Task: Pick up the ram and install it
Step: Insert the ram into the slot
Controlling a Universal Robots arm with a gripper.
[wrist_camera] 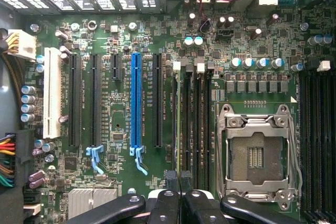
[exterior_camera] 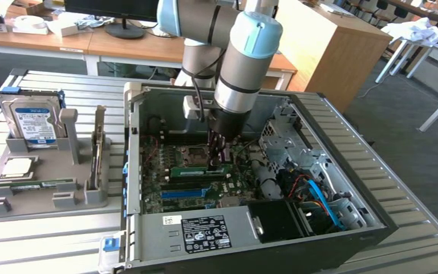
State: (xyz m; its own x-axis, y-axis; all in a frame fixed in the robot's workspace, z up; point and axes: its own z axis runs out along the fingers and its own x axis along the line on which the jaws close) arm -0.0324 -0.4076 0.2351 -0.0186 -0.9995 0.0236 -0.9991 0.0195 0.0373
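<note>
Showing the gripper (wrist_camera: 178,178) at the ram (exterior_camera: 201,169).
Jaws together, tips over its edge, beside the CPU socket (wrist_camera: 257,153).

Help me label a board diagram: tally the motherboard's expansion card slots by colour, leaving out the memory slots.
White slots: 1
Blue slots: 1
Black slots: 4 (three long, one short)
Total: 6

Closed gripper (wrist_camera: 178,178) over memory slots (wrist_camera: 197,124) beside CPU socket (wrist_camera: 257,153)
</note>
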